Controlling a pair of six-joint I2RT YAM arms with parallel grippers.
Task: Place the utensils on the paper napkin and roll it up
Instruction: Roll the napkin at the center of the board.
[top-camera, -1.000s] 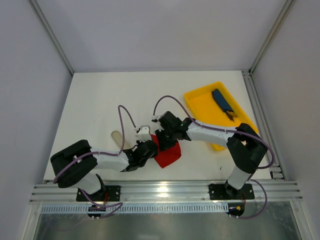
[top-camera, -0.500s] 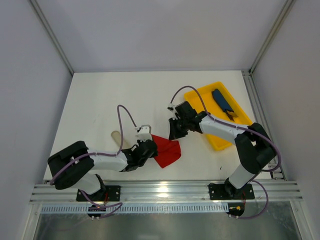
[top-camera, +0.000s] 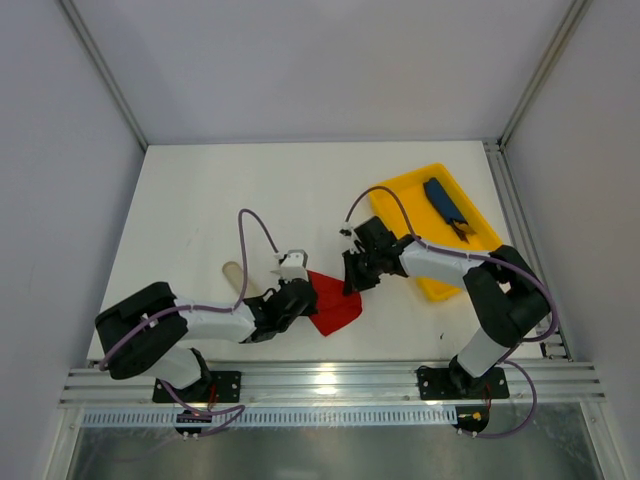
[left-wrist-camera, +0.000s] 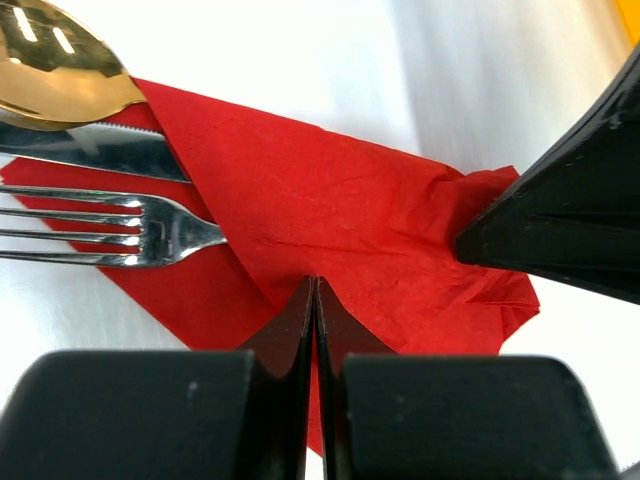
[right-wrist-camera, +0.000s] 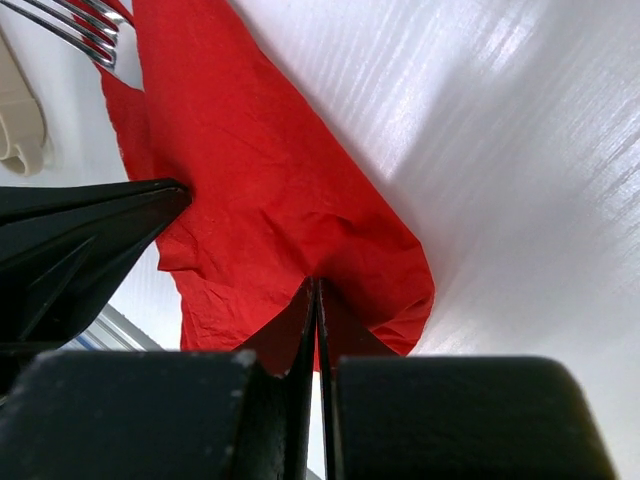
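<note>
1. The left gripper (left-wrist-camera: 316, 285) has its jaws clenched, tips resting on the paper napkin (left-wrist-camera: 340, 210), which lies folded near the table's (top-camera: 200, 200) front edge.
2. The fork (left-wrist-camera: 130, 228) and spoon (left-wrist-camera: 60, 65) lie on the napkin, heads poking from its fold.
3. The right gripper (right-wrist-camera: 315, 285) has its jaws clamped, pinching the napkin's crumpled side.
4. A yellow tray (top-camera: 400, 205) sits beyond, rightward.

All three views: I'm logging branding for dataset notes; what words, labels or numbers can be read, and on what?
None can be read: the paper napkin, fork, spoon and yellow tray show no writing; the dark-blue item is too small to tell.
</note>
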